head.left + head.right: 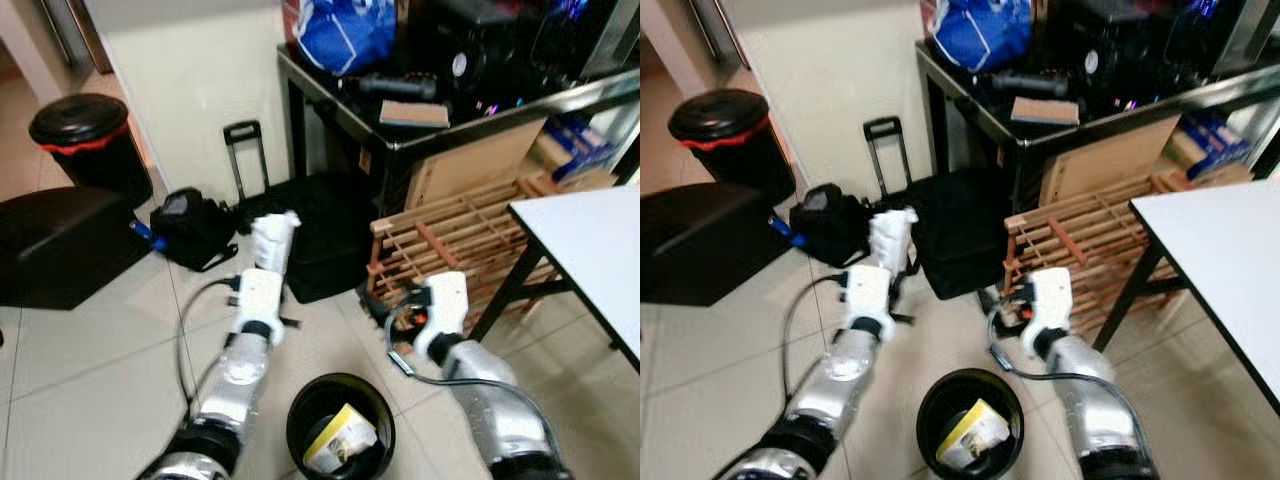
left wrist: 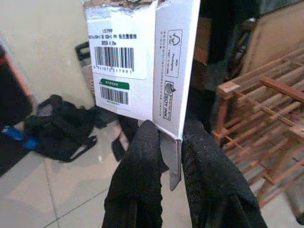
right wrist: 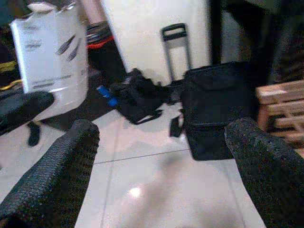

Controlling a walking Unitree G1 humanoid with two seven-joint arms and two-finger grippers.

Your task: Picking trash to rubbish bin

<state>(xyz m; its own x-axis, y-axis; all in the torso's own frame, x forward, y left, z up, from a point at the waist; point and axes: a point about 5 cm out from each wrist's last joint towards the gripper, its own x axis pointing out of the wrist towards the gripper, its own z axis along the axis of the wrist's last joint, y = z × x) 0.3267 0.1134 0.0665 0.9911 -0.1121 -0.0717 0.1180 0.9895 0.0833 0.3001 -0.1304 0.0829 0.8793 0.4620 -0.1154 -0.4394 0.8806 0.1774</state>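
Observation:
My left gripper (image 2: 166, 138) is shut on the lower edge of a white cardboard box (image 2: 142, 57) with barcode labels, and holds it upright above the tiled floor. The same box (image 1: 272, 238) shows at the end of my left arm, ahead of a small round black rubbish bin (image 1: 298, 402). That bin stands on the floor between my arms, close to me, with a yellow and white wrapper (image 1: 340, 435) inside. My right gripper (image 3: 161, 156) is open with nothing between its fingers (image 3: 57, 175), low over the floor to the right of the box.
A black lidded bin with a red band (image 1: 80, 135) stands far left, beside a low black case (image 1: 60, 245). A black backpack (image 1: 190, 225), a black trolley bag (image 1: 325, 235), a wooden rack (image 1: 470, 235) and a cluttered dark table (image 1: 420, 125) lie ahead. A white table (image 1: 590, 250) is right.

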